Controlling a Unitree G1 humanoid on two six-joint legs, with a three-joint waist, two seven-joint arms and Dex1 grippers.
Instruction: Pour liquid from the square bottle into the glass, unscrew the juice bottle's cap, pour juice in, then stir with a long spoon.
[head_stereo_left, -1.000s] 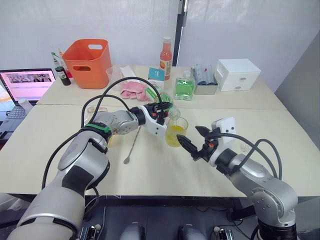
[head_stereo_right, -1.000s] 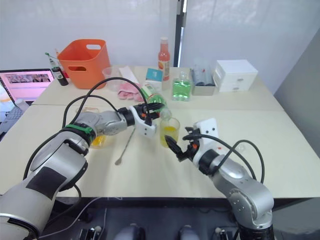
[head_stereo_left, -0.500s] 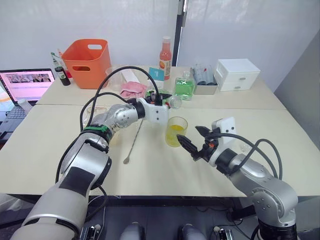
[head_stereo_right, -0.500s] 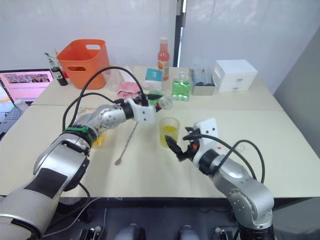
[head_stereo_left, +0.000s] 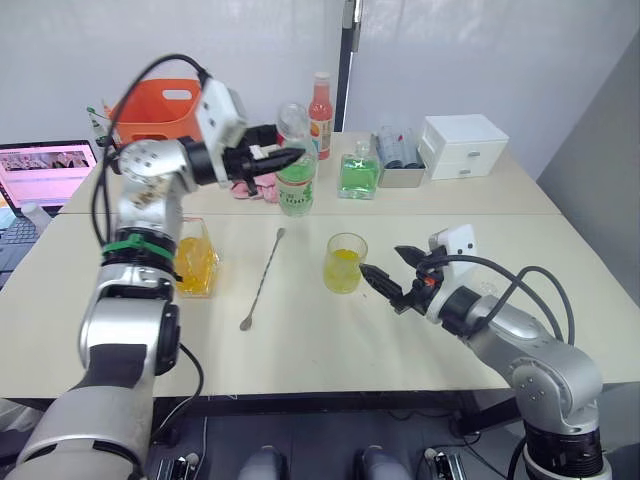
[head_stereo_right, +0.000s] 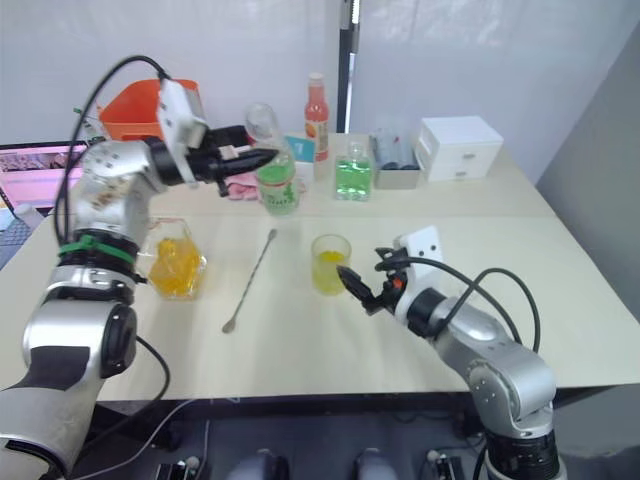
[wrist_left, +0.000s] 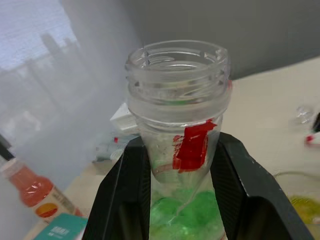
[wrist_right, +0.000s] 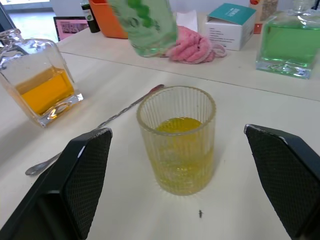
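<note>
Green juice bottle (head_stereo_left: 296, 180) now raised upright (left gripper (head_stereo_left: 272, 160) clamped).

Held upright in the left gripper (head_stereo_left: 283, 160), above the far left part of the table (head_stereo_left: 330, 345): the juice bottle (head_stereo_left: 294, 165), cap off. On the table, left to right: the square bottle (head_stereo_left: 194, 259), the long spoon (head_stereo_left: 262, 278), the glass (head_stereo_left: 345, 263). Just right of the glass, fingers spread and apart from it: the right gripper (head_stereo_left: 391, 280). Behind, along the far edge: an orange bin (head_stereo_left: 158, 105), a red-orange bottle (head_stereo_left: 320, 102), a second square bottle (head_stereo_left: 358, 172), a small drawer unit (head_stereo_left: 462, 147).
</note>
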